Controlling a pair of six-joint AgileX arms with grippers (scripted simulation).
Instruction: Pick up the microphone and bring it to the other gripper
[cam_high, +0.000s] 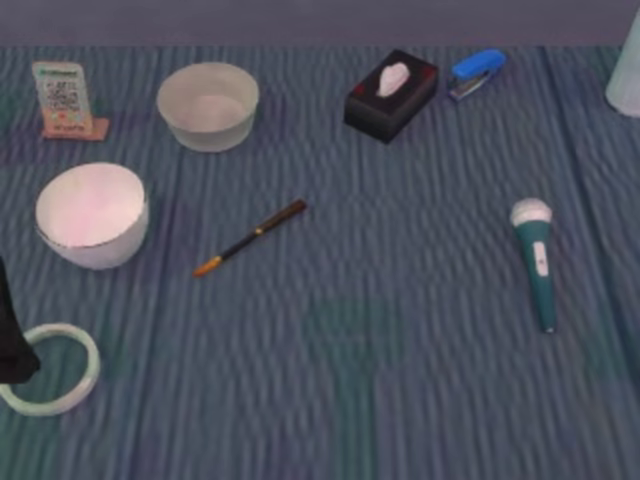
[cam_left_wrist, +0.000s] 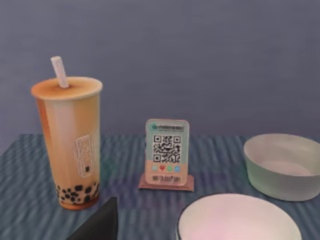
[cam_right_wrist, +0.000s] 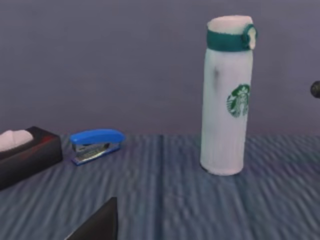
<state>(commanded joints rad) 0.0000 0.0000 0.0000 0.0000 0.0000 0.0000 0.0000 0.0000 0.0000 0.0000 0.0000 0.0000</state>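
Observation:
The microphone lies flat on the blue cloth at the right of the table in the top view, pale head toward the far side and teal handle toward the near edge. Nothing touches it, and neither wrist view shows it. My left gripper shows as a dark mass at the far left edge, beside a white ring, far from the microphone. My right gripper shows only as a black tip low in the right wrist view, over bare cloth; the top view does not show it.
An orange-tipped brush lies mid-table. A white bowl, a pale bowl, a QR stand and a bubble tea cup stand at the left. A tissue box, blue stapler and white bottle line the back right.

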